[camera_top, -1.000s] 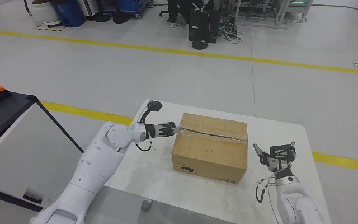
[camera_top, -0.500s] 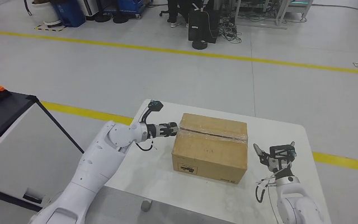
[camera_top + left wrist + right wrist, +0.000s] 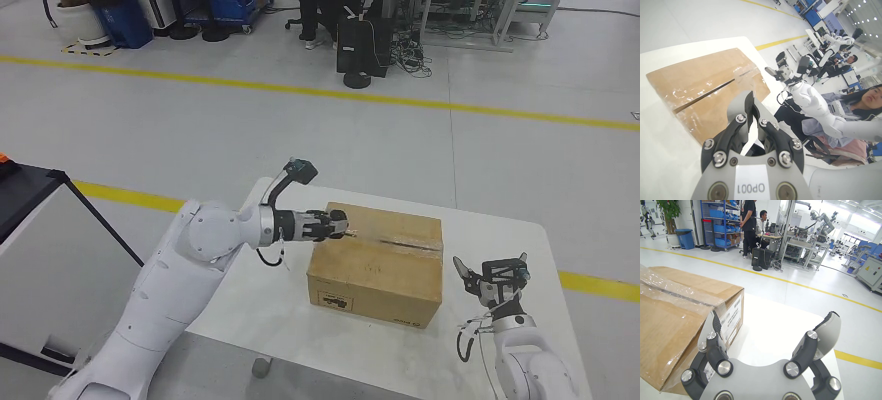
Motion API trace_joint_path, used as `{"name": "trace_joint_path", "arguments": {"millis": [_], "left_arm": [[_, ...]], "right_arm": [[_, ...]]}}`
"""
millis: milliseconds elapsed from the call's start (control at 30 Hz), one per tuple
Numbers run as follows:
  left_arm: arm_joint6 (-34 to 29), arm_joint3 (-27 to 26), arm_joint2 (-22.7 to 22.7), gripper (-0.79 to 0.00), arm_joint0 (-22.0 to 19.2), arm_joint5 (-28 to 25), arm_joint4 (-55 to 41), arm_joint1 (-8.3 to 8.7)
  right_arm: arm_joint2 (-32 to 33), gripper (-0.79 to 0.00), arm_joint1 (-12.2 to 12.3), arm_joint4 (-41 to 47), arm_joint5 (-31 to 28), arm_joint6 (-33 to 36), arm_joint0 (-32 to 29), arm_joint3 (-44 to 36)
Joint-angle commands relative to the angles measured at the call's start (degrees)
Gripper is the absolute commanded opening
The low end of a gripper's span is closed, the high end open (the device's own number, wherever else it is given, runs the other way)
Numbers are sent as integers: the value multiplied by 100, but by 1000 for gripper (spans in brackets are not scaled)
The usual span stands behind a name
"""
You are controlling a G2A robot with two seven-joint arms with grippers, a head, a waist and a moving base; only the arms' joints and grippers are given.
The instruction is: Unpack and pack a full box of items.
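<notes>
A brown cardboard box (image 3: 375, 268) stands in the middle of the white table (image 3: 270, 310), with clear tape (image 3: 745, 75) along its top seam. My left gripper (image 3: 338, 225) hovers over the box's top near its left end. In the left wrist view my left gripper (image 3: 752, 94) is shut on a loose strip of that tape, which is lifted off the box (image 3: 696, 75). My right gripper (image 3: 490, 272) stays open on the table to the right of the box. Nothing sits between its fingers (image 3: 831, 323), and the box (image 3: 674, 317) with wrinkled tape (image 3: 677, 289) is beside it.
Bare table (image 3: 772, 306) lies around the right gripper and in front of the box. The table edge (image 3: 545, 250) is close behind the right arm. The room's floor with yellow lines (image 3: 300, 90) surrounds the table.
My left gripper has risen from the box's left edge and moved right over the top, pulling the tape strip along. The right arm has not moved.
</notes>
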Motion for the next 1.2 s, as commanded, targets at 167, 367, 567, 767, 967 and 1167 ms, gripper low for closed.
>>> {"name": "trace_joint_path", "arguments": {"millis": [167,367,567,767,967,1167], "left_arm": [[1,-219,261,-785,-520,314,-131,-78],[17,-125,380,-785,-713,372,-270,-120],[17,-125,380,-785,-713,372,-270,-120],[17,-125,380,-785,-713,372,-270,-120],[17,-125,380,-785,-713,372,-270,-120],[17,-125,380,-785,-713,372,-270,-120]], "right_arm": [[0,0,0,0,0,0,0,0],[0,0,0,0,0,0,0,0],[0,0,0,0,0,0,0,0],[-204,0,-17,-366,-12,-159,-59,-172],[-568,0,-49,-911,76,-376,-373,-556],[-1078,0,-98,-1637,369,-473,-410,-709]]}}
